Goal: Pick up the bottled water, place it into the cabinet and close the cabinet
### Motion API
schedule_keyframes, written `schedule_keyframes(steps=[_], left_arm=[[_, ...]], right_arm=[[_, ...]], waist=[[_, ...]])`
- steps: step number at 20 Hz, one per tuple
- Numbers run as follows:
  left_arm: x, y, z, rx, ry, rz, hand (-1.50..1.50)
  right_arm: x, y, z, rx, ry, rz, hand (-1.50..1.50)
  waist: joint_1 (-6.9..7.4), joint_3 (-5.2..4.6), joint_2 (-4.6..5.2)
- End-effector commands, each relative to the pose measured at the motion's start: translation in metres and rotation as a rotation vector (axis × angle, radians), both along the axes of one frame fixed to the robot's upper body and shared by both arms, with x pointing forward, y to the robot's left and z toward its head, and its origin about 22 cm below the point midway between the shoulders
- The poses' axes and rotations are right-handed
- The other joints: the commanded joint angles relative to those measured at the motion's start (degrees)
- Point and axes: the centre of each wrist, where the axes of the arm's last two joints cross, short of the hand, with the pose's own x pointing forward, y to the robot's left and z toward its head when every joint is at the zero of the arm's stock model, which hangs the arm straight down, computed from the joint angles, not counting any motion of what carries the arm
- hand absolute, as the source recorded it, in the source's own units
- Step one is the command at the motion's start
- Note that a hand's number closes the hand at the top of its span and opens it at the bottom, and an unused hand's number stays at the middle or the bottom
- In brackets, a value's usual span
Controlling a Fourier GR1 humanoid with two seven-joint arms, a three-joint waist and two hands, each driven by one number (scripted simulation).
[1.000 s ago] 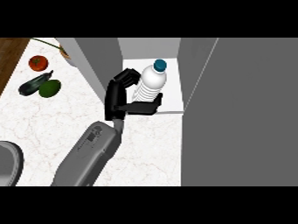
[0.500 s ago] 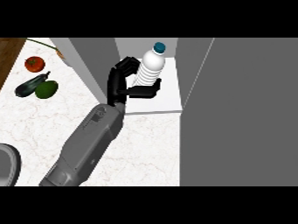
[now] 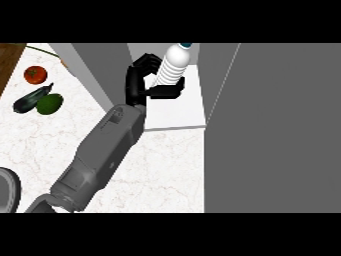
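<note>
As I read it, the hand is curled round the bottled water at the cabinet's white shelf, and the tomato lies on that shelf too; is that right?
Not quite: the head view shows the tomato on the marble counter, left of the cabinet. The hand is indeed curled round the bottled water at the white shelf.

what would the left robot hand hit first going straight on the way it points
Holding the bottled water, the left robot hand points deeper into the cabinet. Nothing else shows ahead; probably the cabinet's back, out of view.
</note>
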Motion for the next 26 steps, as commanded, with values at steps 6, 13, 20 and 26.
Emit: schedule_keyframes(steps=[6,13,20,26], left_arm=[[0.018,-0.003,0.012,0.135,-0.009,0.051,-1.50],[0.016,0.006,-0.002,0.165,0.025,0.059,-1.50],[0.028,0.006,0.023,0.129,-0.069,-0.022,-1.50],[0.027,-0.008,0.031,0.030,-0.198,-0.083,-1.50]], right_arm=[[0.003,0.013,0.017,0.023,-0.050,0.052,-1.50],[0.005,0.018,0.023,0.007,-0.059,0.078,-1.50],[0.005,0.013,0.018,0.008,-0.063,0.065,-1.50],[0.014,0.008,0.016,-0.001,-0.060,0.042,-1.50]], waist=[[-0.76,0.02,0.51],[-0.94,-0.03,0.78],[-0.26,0.00,0.44],[-0.47,0.02,0.35]])
